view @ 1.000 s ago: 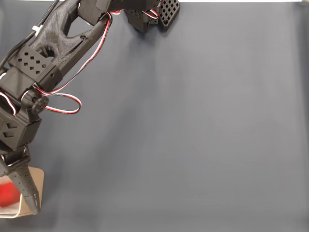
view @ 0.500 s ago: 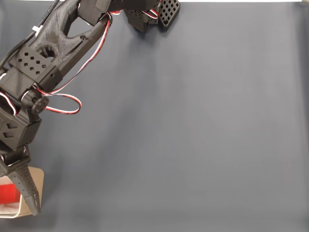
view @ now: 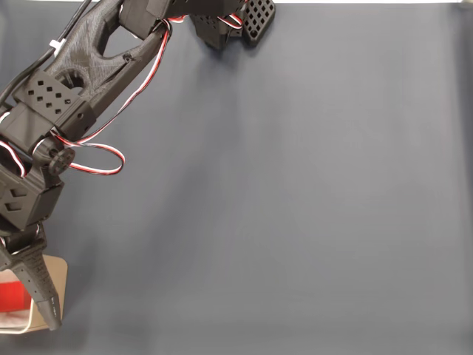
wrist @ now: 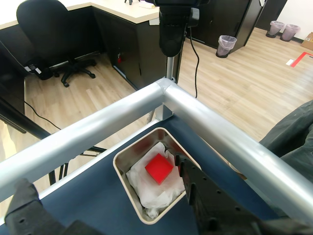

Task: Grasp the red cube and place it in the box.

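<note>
The red cube [wrist: 159, 169] is seen in the wrist view lying inside the box [wrist: 128, 152], on crumpled white paper [wrist: 146, 186] that lines it, slightly tilted and free of the jaws. The box is set at the corner of the blue worktop [wrist: 98, 196], just inside two silver rails [wrist: 210, 127] that meet beyond it. The jaws [wrist: 102, 191] are held wide apart above the box, gripping nothing; one black finger [wrist: 195, 183] is beside the cube. In the fixed view the cube [view: 13, 296] and the box [view: 58, 270] are partly hidden by the arm [view: 44, 118]
</note>
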`<action>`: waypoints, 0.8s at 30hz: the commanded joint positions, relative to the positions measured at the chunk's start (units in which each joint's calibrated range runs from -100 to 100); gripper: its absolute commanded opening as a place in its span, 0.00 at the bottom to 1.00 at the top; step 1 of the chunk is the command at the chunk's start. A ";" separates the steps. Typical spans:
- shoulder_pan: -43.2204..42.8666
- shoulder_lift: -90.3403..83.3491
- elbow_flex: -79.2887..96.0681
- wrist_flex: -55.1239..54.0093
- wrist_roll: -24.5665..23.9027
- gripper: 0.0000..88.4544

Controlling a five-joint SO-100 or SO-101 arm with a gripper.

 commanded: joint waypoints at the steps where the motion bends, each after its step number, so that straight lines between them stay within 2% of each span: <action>1: 0.53 -1.16 -2.81 -1.55 -0.63 0.65; 3: 0.53 -1.42 -2.62 -1.72 -0.68 0.61; 10: -1.39 -6.45 3.67 -3.11 0.20 0.14; 13: -3.66 -11.30 8.87 -2.87 0.68 0.00; 24: -16.73 -44.06 45.46 -8.85 0.05 0.00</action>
